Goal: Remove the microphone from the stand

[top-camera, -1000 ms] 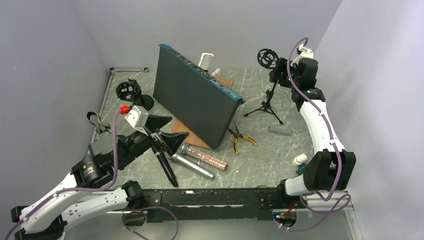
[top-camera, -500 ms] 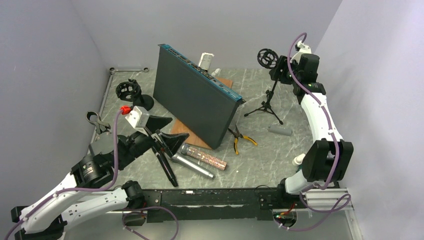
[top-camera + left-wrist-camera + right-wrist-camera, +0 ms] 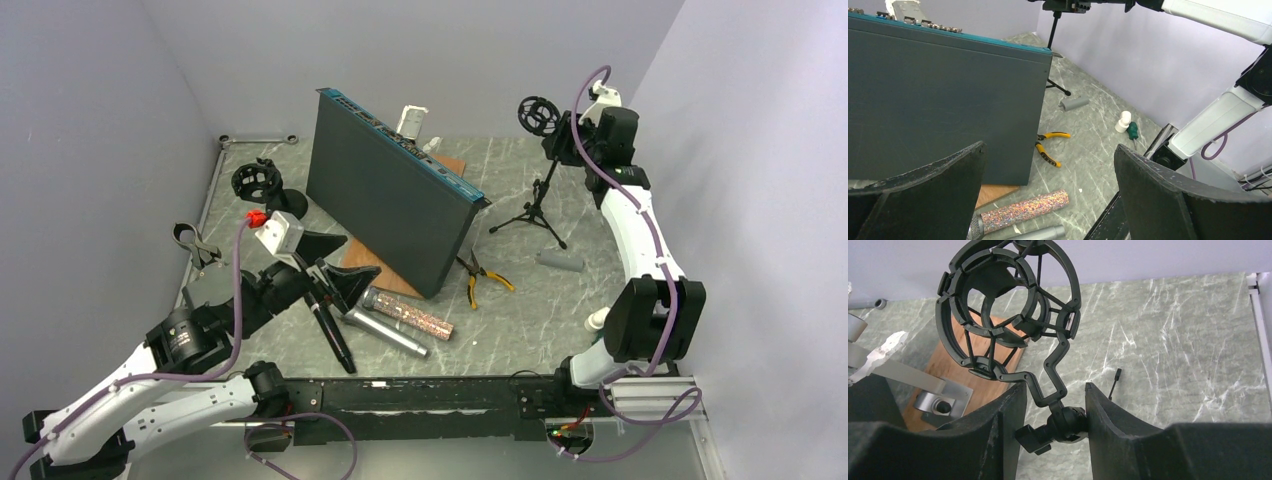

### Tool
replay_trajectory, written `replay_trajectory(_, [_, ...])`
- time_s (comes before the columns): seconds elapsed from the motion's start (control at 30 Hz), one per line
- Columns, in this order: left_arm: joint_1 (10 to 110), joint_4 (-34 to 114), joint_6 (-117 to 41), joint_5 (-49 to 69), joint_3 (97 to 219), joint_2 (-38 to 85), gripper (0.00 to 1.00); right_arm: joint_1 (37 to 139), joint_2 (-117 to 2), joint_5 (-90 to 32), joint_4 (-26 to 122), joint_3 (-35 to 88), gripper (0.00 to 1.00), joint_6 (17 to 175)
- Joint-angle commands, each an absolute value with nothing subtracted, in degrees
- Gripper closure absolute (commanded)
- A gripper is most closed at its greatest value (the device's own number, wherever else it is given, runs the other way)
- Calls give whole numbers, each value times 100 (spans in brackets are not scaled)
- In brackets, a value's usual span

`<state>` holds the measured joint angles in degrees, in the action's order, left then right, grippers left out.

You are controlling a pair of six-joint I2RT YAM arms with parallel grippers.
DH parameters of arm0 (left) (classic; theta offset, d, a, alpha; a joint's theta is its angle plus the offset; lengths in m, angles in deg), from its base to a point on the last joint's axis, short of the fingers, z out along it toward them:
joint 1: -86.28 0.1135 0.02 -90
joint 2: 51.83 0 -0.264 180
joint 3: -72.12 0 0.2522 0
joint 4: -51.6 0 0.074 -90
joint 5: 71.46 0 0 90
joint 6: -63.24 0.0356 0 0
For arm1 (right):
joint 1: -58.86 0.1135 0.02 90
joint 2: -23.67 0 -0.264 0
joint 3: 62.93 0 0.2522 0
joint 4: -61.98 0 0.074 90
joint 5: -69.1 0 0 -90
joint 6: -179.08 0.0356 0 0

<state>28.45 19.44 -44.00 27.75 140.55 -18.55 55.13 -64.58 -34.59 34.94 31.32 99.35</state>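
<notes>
Your right arm (image 3: 640, 230) stretches up toward one o'clock, right end effector (image 3: 1054, 405) pinching the microphone stand (image 3: 540, 195) at its joint. Your left end effector (image 3: 1049, 150) gapes wide.

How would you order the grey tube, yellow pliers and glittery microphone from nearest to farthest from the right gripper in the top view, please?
From the right gripper on the tripod stand:
1. Grey tube, right side.
2. Yellow pliers, centre.
3. Glittery microphone, left of centre.

Upright panel (image 3: 385, 195) close beside stand (image 3: 541, 190)
</notes>
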Motion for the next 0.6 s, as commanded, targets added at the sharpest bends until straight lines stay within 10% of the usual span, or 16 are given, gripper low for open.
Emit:
replay_trajectory(0.0, [2862,2096,-4369,2676,14236,-1771,0,5494,-6444,-3374,3442,2654,67,9875])
replay_trajectory(0.57, [2862,2080,-4411,2637,14198,-1767,1,5851,-6446,-2538,3407,1538,79,9440])
